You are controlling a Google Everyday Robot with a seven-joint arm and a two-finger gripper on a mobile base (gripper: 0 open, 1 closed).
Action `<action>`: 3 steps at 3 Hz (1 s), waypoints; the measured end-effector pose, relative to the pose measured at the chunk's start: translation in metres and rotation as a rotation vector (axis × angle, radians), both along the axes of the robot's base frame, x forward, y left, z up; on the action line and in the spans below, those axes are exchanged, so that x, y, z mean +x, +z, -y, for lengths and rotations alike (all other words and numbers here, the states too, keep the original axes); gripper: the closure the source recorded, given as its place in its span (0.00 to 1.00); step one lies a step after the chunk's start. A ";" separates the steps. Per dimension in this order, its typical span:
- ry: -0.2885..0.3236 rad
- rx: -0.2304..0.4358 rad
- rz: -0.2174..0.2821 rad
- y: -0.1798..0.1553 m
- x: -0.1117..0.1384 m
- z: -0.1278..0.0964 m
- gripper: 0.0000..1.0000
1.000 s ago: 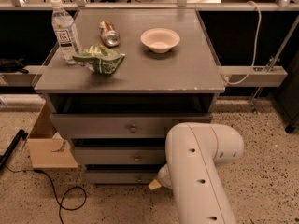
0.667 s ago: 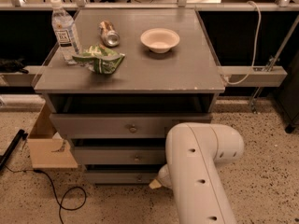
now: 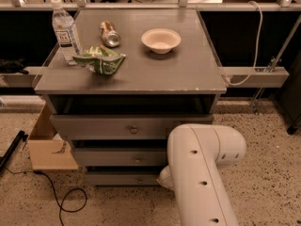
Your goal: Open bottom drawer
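Observation:
The bottom drawer (image 3: 123, 178) is the lowest and slimmest grey front of the cabinet (image 3: 131, 74), with a small round knob (image 3: 139, 180) at its centre. It looks pushed in. My thick white arm (image 3: 200, 173) rises from the bottom edge in front of the cabinet's lower right. My gripper (image 3: 164, 177) is at the arm's far end, against the right part of the bottom drawer front, and only a rounded white stub of it shows beside the arm.
Above are the middle drawer (image 3: 117, 157) and the top drawer (image 3: 108, 126). On the cabinet top stand a water bottle (image 3: 65, 31), a can (image 3: 109, 34), a green chip bag (image 3: 100, 60) and a bowl (image 3: 161, 40). A cardboard box (image 3: 49, 147) and a black cable (image 3: 61, 197) lie on the floor at left.

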State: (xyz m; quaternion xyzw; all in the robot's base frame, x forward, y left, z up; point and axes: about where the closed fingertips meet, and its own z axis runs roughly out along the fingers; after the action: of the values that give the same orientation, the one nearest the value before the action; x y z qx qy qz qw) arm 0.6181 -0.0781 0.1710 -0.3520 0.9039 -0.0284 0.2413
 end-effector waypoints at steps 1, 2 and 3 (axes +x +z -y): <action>0.000 0.000 0.000 0.000 0.000 0.000 0.68; 0.000 0.000 0.000 0.000 0.000 0.000 0.92; 0.000 0.000 0.000 0.000 0.000 0.000 1.00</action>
State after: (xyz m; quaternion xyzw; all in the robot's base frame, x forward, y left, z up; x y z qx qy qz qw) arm 0.6181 -0.0781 0.1709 -0.3520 0.9039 -0.0284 0.2413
